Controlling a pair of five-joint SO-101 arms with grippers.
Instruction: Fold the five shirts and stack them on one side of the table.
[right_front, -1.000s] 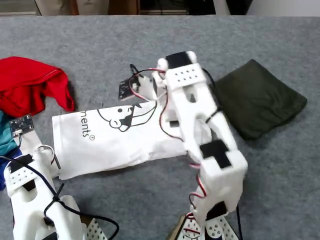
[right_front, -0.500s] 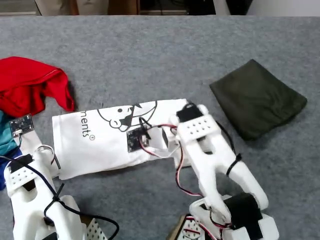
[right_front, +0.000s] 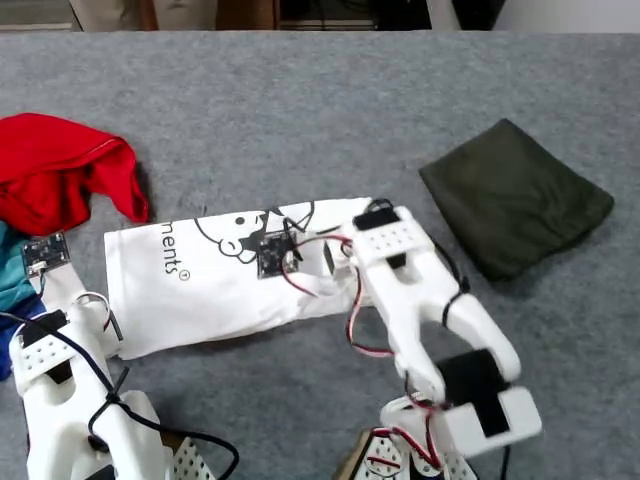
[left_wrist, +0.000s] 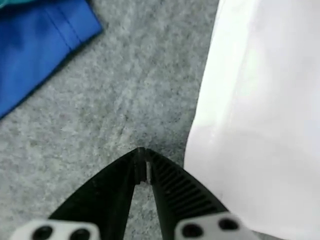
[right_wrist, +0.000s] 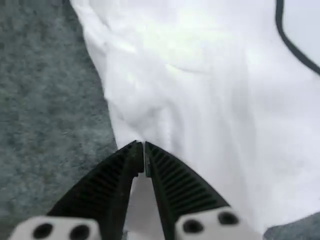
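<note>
On the grey table (right_front: 300, 100) lies one white shirt (right_front: 200, 280), folded into a long strip. The right gripper (right_wrist: 140, 146), fingers pressed together, sits at its right edge. The left gripper (left_wrist: 141, 152), also closed, sits just off its left edge. One red shirt (right_front: 55, 170) and one blue shirt (left_wrist: 35, 35) lie to its left, and one folded dark green shirt (right_front: 515, 200) lies to its right.

A grey, felt-like cover spreads over the whole table (right_front: 250, 110). Beyond its far edge stand brown wooden furniture (right_front: 215, 12) and a pale surface (right_front: 565, 12).
</note>
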